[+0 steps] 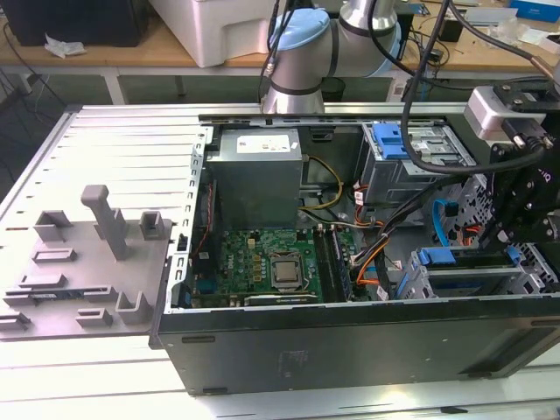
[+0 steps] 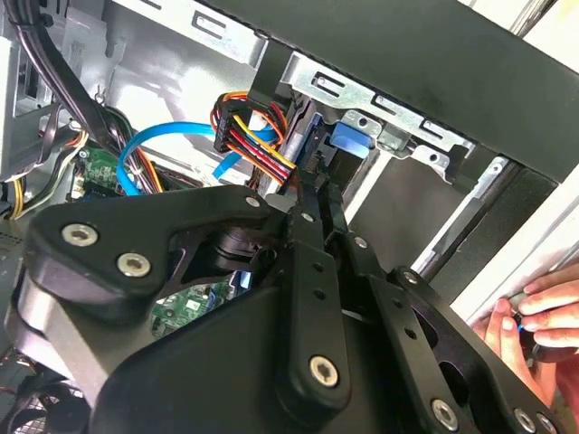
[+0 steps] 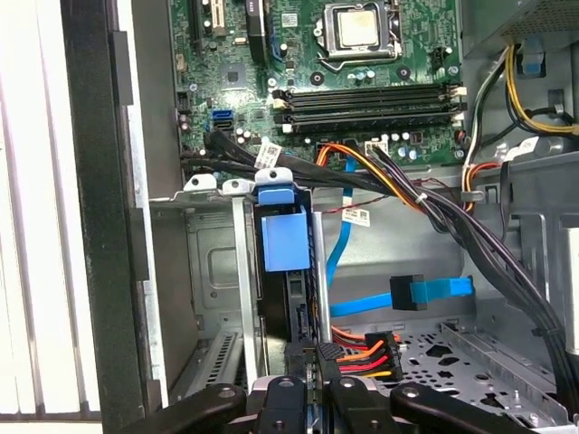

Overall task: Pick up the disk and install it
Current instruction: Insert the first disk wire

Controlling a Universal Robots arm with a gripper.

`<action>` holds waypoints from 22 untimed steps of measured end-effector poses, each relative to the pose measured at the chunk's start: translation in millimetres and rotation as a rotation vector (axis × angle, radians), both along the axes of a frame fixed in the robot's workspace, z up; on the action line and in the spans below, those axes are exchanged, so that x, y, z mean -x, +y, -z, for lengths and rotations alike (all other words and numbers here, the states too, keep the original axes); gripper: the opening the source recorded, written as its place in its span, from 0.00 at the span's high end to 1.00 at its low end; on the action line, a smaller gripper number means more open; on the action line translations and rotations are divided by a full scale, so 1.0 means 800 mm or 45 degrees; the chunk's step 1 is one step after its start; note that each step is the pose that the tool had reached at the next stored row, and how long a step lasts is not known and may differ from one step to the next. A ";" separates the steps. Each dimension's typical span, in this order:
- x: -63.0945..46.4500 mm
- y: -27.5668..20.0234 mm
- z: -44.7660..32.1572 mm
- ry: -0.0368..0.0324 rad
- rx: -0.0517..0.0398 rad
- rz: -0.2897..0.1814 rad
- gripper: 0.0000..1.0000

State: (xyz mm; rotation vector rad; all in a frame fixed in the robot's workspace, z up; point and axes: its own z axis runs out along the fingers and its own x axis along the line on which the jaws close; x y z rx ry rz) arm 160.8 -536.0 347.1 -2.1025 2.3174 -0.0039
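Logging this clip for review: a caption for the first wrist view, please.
End effector at the blue-handled drive cage inside an open computer case, motherboard and cables beyond.

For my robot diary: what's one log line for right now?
gripper over drive cage | disk edge-on in cage slot | hand beside case

Silver arm (image 1: 367, 22), light-blue joint caps (image 1: 297, 35); black end effector (image 2: 312, 194), silver screws (image 2: 324, 368), black cables (image 1: 420, 105).

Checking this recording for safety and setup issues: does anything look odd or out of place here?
Two things. A person's hand is at the outer edge of the computer case, close to the gripper at the drive bay. A blue data cable lies loose inside, its black connector plugged into nothing.
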 end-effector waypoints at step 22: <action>0.000 0.0038 0.0012 -0.0001 0.012 -0.022 0.84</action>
